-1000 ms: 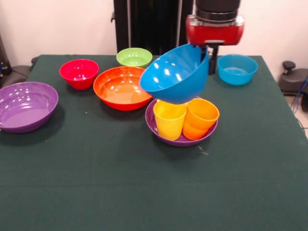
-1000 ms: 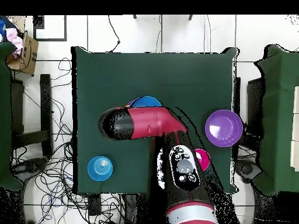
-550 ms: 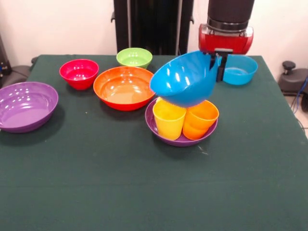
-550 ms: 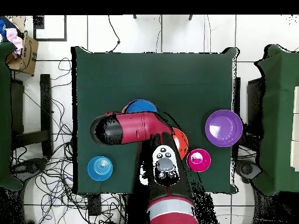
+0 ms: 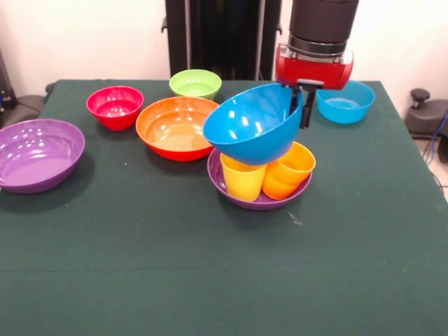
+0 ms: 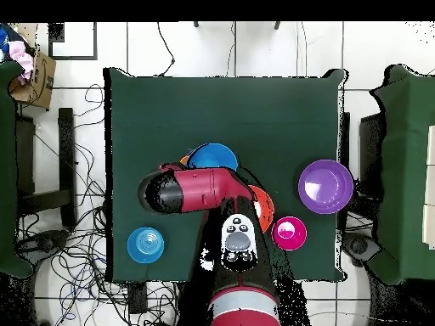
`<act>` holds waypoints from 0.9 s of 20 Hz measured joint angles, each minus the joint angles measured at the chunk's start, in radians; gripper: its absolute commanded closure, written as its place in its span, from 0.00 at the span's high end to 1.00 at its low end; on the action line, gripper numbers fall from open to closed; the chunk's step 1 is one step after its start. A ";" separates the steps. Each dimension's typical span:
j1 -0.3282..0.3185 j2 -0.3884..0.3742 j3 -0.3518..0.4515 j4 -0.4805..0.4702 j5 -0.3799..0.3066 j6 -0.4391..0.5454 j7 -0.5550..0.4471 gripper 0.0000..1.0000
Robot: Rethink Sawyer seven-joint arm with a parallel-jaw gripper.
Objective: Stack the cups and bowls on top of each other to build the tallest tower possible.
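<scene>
We see the gripper (image 5: 299, 105) clamped on the blue bowl's (image 5: 252, 124) rim, holding it tilted over two cups (image 5: 243, 179) in a purple bowl (image 5: 260, 203).

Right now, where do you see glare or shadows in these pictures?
Front view: white glare spots on the tilted blue bowl and the purple bowl, with soft shadows beside the bowls on the green cloth. Overhead view: the arm hides some bowls; white glare on the purple and pink bowls.
</scene>
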State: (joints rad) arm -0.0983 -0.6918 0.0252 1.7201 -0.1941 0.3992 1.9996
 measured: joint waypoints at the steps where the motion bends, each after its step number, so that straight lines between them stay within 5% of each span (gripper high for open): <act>1: 0.004 0.000 -0.011 0.000 0.000 0.000 0.000 0.00; 18: 0.048 0.062 -0.098 -0.038 0.000 -0.009 0.000 0.00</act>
State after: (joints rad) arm -0.0504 -0.6294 -0.0731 1.6825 -0.1937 0.3904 1.9996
